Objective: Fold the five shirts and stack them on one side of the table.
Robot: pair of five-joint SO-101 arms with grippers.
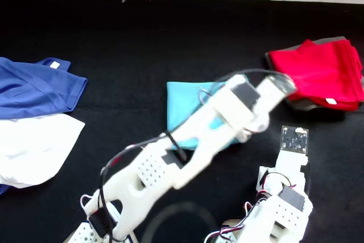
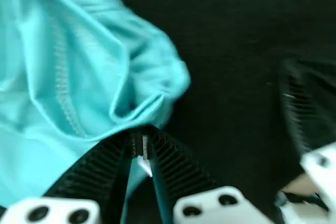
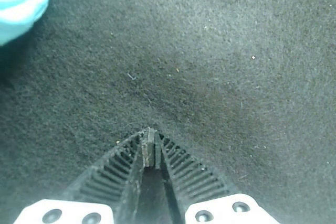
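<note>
A folded cyan shirt (image 1: 187, 106) lies at the table's middle, partly under my left arm (image 1: 227, 112). My left gripper (image 2: 142, 153) is shut on a bunched edge of the cyan shirt (image 2: 68, 77). At the right, a folded red shirt (image 1: 318, 72) rests on a grey one (image 1: 307, 105). A blue shirt (image 1: 34, 86) and a white shirt (image 1: 31, 146) lie loose at the left edge. My right gripper (image 3: 149, 145) is shut with nothing in it, just above the black cloth, and a cyan corner (image 3: 21, 3) shows off to its side.
The table (image 1: 142, 38) is covered in black cloth, with open room at the back and between the cyan shirt and the left-hand shirts. My right arm (image 1: 284, 197) stands at the front right. The other arm's dark fingers (image 2: 307, 114) show at one side of the left wrist view.
</note>
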